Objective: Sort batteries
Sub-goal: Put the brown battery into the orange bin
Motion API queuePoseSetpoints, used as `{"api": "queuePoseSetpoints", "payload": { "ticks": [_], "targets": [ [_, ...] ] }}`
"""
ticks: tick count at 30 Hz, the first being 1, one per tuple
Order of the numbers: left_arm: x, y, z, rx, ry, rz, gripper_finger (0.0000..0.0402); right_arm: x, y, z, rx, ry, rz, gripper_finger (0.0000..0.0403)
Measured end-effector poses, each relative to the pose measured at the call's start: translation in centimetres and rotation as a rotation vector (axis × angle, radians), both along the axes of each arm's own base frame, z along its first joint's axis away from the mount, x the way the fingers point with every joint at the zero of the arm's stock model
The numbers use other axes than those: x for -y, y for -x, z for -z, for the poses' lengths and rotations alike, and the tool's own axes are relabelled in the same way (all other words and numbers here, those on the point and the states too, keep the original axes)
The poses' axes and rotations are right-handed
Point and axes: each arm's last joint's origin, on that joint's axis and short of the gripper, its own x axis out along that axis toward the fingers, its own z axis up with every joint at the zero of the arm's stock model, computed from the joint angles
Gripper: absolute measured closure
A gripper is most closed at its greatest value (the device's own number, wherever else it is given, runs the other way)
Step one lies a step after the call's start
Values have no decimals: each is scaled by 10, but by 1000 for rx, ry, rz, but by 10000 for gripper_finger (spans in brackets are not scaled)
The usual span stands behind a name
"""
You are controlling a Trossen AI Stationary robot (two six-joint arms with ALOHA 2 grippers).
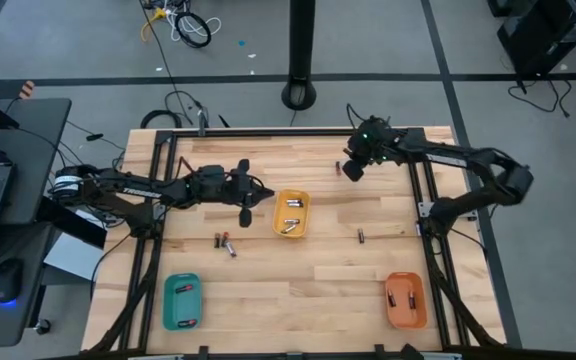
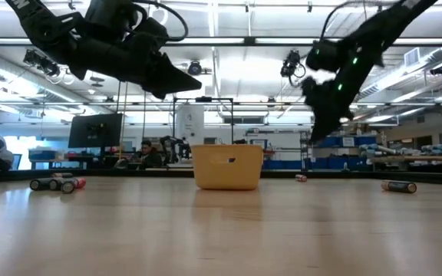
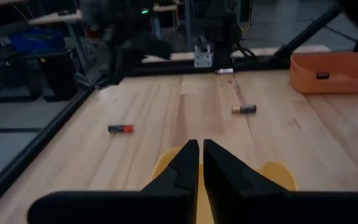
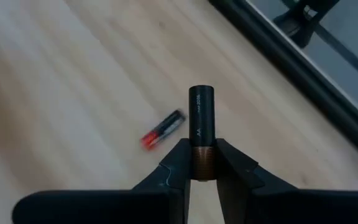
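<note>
R gripper (image 4: 202,163) clamps dark cylindrical battery (image 4: 202,127) by copper end, above smooth wood table (image 4: 73,81); red-tipped cell (image 4: 162,130) lies below. L gripper (image 3: 200,163) pinched shut, empty, over yellow tray (image 3: 272,172).

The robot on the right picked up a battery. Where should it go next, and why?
Probably carry it toward a tray. The right gripper is shut on an AA battery, lifted above the table's far part, a little right of the middle, with another small battery left below. The yellow tray looks nearest, but which tray fits this size is unclear.
</note>
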Motion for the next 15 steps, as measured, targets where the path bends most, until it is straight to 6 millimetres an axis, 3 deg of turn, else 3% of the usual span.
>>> {"api": "queuePoseSetpoints", "payload": {
  "ticks": [6,15],
  "targets": [
    [-1,-1,-6,62,-16,-10,372,-56,11,-35,31,-129,18,342],
    [-7,0,-8,80,-23,-45,372,-153,19,-49,77,-412,72,342]
  ]
}}
